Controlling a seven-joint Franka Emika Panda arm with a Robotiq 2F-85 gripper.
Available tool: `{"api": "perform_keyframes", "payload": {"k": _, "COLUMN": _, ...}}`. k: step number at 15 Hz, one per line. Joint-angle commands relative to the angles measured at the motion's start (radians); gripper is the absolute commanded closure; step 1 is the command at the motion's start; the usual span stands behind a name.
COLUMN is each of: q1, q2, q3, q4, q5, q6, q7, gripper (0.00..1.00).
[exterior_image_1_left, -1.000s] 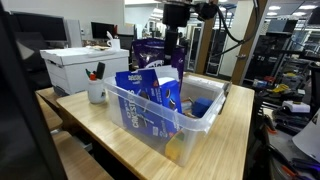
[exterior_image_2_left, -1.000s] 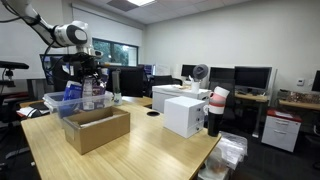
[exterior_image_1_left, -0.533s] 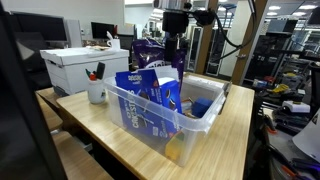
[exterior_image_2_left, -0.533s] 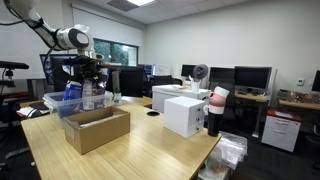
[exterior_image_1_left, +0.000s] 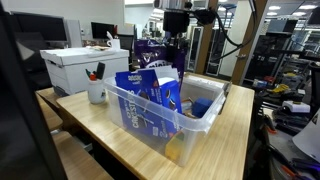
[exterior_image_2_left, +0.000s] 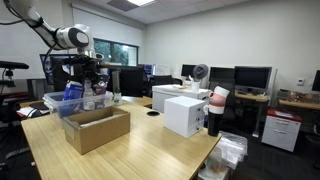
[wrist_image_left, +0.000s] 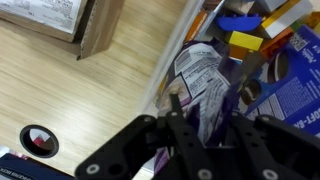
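Observation:
My gripper (wrist_image_left: 205, 107) reaches down above a clear plastic bin (exterior_image_1_left: 150, 125) on the wooden table. Its two fingers stand on either side of a crinkled purple and silver snack bag (wrist_image_left: 200, 65) and press against it. Blue snack packs (exterior_image_1_left: 140, 85) stand upright in the bin beside it, and one blue pack (wrist_image_left: 295, 90) lies to the right of the fingers in the wrist view. In both exterior views the gripper (exterior_image_1_left: 175, 55) (exterior_image_2_left: 88, 82) hangs from above at the bin's top, with the purple bag (exterior_image_1_left: 150, 62) next to it.
An open cardboard box (exterior_image_2_left: 95, 128) sits on the table beside the bin (exterior_image_2_left: 60, 100). A white box (exterior_image_1_left: 80, 65) and a white mug of pens (exterior_image_1_left: 96, 90) stand nearby. Office desks, monitors and chairs fill the background.
The arm has come down a little above the bin and the fingers have drawn together onto the purple snack bag.

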Motion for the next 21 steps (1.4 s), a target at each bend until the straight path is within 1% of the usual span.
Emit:
{"api": "perform_keyframes", "payload": {"k": 1, "q1": -0.003, "q2": -0.018, "q3": 0.003, "q4": -0.001, "q5": -0.014, "q6": -0.034, "q7": 0.021, "gripper": 0.92}}
{"api": "perform_keyframes", "payload": {"k": 5, "q1": -0.002, "q2": -0.032, "q3": 0.006, "q4": 0.004, "q5": 0.016, "q6": -0.061, "q7": -0.003, "gripper": 0.98}}
{"api": "perform_keyframes", "payload": {"k": 6, "q1": -0.002, "q2": -0.041, "q3": 0.008, "q4": 0.010, "q5": 0.026, "q6": -0.073, "q7": -0.009, "gripper": 0.95}}
{"api": "perform_keyframes", "payload": {"k": 7, "q1": -0.002, "q2": -0.044, "q3": 0.009, "q4": 0.015, "q5": 0.029, "q6": -0.081, "q7": -0.010, "gripper": 0.96}}
{"api": "perform_keyframes", "payload": {"k": 9, "q1": 0.000, "q2": -0.059, "q3": 0.012, "q4": 0.034, "q5": 0.033, "q6": -0.102, "q7": -0.018, "gripper": 0.95}}
{"api": "perform_keyframes", "payload": {"k": 10, "q1": 0.002, "q2": -0.076, "q3": 0.016, "q4": 0.061, "q5": 0.037, "q6": -0.135, "q7": -0.024, "gripper": 0.93}}
{"api": "perform_keyframes", "payload": {"k": 15, "q1": 0.004, "q2": -0.101, "q3": 0.026, "q4": 0.116, "q5": 0.018, "q6": -0.180, "q7": -0.024, "gripper": 0.95}}
{"api": "perform_keyframes", "payload": {"k": 21, "q1": 0.008, "q2": -0.102, "q3": 0.036, "q4": 0.133, "q5": 0.028, "q6": -0.223, "q7": -0.026, "gripper": 0.95}}
